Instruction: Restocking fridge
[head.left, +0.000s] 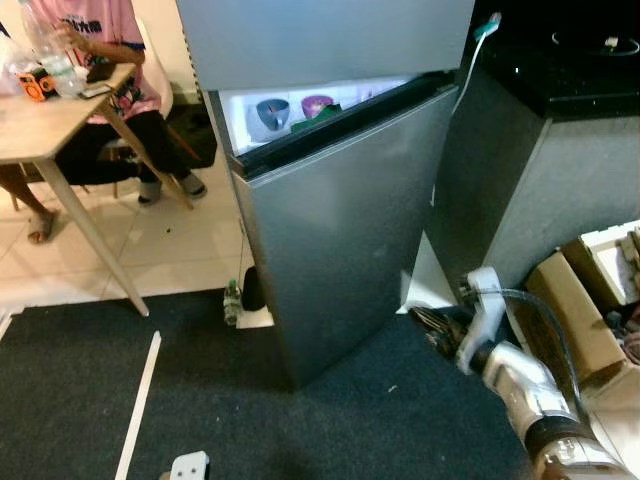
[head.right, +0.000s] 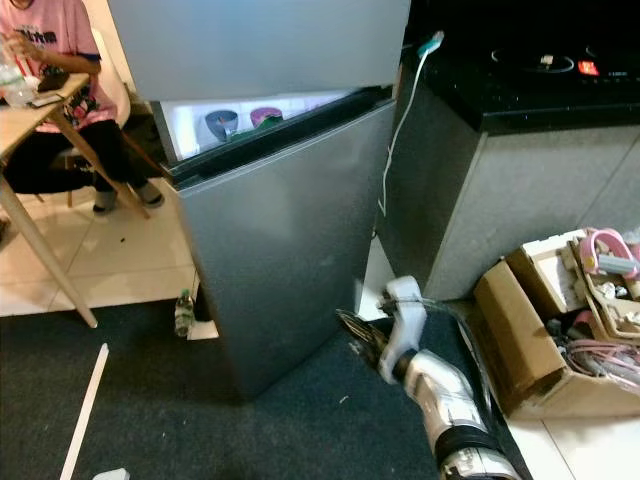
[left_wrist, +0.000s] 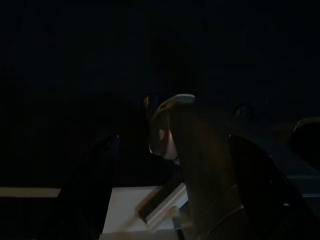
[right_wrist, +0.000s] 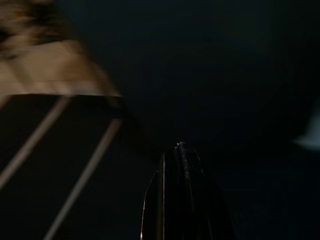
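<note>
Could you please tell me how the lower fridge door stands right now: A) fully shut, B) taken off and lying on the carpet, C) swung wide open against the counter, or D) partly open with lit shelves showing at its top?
D: the lower fridge door is ajar, and above its top edge the lit interior shows a grey bowl and a purple bowl.

The tall grey steel fridge (head.left: 340, 200) is cut off by the upper edge, and its ajar lower door hides most of the lit shelf beside the grey bowl (head.left: 271, 112). The left wrist view is too dark to read; the right is blurred.
</note>
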